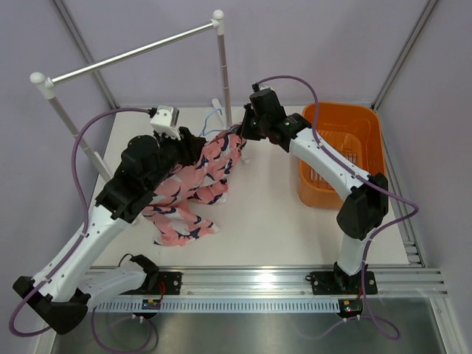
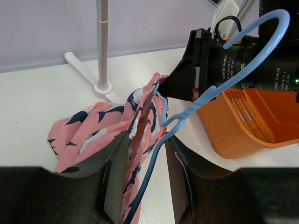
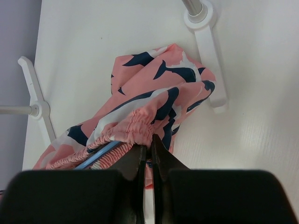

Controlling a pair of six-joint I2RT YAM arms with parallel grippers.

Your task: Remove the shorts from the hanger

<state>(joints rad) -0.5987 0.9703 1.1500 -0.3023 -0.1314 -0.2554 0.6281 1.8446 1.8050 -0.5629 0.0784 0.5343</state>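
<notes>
Since the shorts (image 1: 195,184) hang bunched over the hanger (image 2: 209,94), w/ the blue wire running along inside the elastic waistband, the next move prob. turns on how that band lies. Its long axis points roughly at the orange basket (image 1: 341,108), one end near it, the other well away. The legs trail down onto the tabletop (image 1: 280,221) on the side away from the basket.

The right end effector (image 3: 147,142) sits at the basket-side end of the band, fingers closed tight, pinching the gathered elastic at their tips. It's the nearer arm to that end, so the fabric lies straight ahead of it, stretching away from the basket.

The left end effector (image 2: 146,137) is at the end farther from the basket. Its jaws stand part-way apart w/ both wire & fabric betw. them. Can't tell if they actually clamp either one. The hanger's hook rises past it toward the basket, tilted, not on any rail.

Judgement: pulling the band basket-ward along its axis should slide it off the wire, provided the hanger is held back.
</notes>
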